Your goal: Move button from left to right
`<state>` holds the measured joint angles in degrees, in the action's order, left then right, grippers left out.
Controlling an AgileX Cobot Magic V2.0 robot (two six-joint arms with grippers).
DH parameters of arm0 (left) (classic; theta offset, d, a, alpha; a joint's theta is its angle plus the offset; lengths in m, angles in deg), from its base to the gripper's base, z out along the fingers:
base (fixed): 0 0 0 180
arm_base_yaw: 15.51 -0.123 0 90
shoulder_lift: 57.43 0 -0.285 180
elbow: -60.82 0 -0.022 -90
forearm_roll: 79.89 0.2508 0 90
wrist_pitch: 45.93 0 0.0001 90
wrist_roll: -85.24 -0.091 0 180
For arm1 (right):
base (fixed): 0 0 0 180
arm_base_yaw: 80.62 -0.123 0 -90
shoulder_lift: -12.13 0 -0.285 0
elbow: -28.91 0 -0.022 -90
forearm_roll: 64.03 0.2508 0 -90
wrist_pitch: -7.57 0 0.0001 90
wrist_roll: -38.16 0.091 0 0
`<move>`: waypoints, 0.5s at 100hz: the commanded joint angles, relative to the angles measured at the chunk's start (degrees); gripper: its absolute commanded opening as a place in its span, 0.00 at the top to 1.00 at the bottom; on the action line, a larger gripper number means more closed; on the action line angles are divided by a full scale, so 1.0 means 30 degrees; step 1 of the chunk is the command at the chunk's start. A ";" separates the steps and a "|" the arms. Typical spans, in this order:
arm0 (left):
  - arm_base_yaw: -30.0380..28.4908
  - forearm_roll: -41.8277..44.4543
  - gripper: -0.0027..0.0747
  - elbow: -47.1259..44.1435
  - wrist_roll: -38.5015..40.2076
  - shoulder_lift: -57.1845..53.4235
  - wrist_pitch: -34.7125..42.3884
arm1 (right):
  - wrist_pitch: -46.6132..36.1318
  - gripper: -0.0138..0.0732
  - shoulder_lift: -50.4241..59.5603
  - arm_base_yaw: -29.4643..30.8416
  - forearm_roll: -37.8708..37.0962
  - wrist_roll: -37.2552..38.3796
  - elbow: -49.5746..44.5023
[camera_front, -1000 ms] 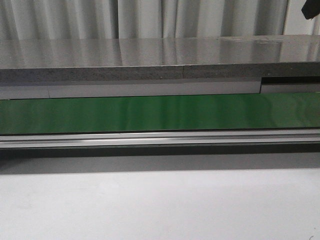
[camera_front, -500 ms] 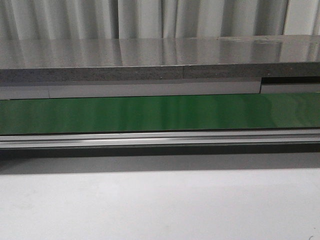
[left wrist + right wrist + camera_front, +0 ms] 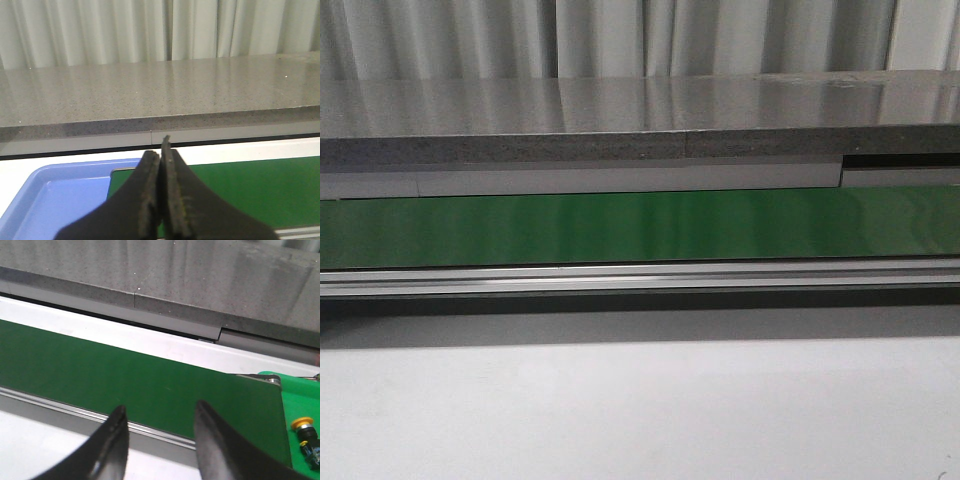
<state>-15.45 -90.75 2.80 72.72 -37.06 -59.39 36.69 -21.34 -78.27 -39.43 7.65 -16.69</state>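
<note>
The button (image 3: 305, 428), a yellow-orange cap on a black body, lies in a bright green tray (image 3: 300, 400) past the right end of the green belt (image 3: 130, 380); it shows only in the right wrist view. My right gripper (image 3: 159, 412) is open and empty above the belt's near rail, apart from the button. My left gripper (image 3: 161, 147) is shut with nothing between its fingers, over the belt's left end (image 3: 240, 185) beside a blue tray (image 3: 60, 195). The front view shows the bare belt (image 3: 640, 225) and no gripper.
A grey stone-like shelf (image 3: 640, 120) runs behind the belt, with pale curtains (image 3: 620, 40) beyond. A metal rail (image 3: 640, 278) edges the belt's near side. A white tabletop (image 3: 640, 410) lies in front. The visible part of the blue tray holds nothing.
A dark shape at the front view's top right corner two seconds ago has left the view. The belt and table look the same.
</note>
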 commanded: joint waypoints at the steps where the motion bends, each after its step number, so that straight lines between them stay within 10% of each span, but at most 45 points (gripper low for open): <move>1: 0.0142 -0.0262 0.99 0.0516 -0.0021 0.0181 0.1561 | -0.0978 0.64 -0.0030 0.0009 0.0448 -0.0027 0.0463; 20: 0.0142 -0.0262 0.99 0.0516 -0.0021 0.0181 0.1561 | -0.0998 0.92 -0.0045 0.0009 0.0448 -0.0027 0.0463; 50: 0.0142 -0.0262 0.99 0.0516 -0.0021 0.0181 0.1561 | -0.0980 0.92 -0.0045 0.0009 0.0476 -0.0027 0.0463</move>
<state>-15.45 -90.75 2.80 72.72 -37.06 -59.39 37.10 -21.10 -78.27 -39.43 7.65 -16.69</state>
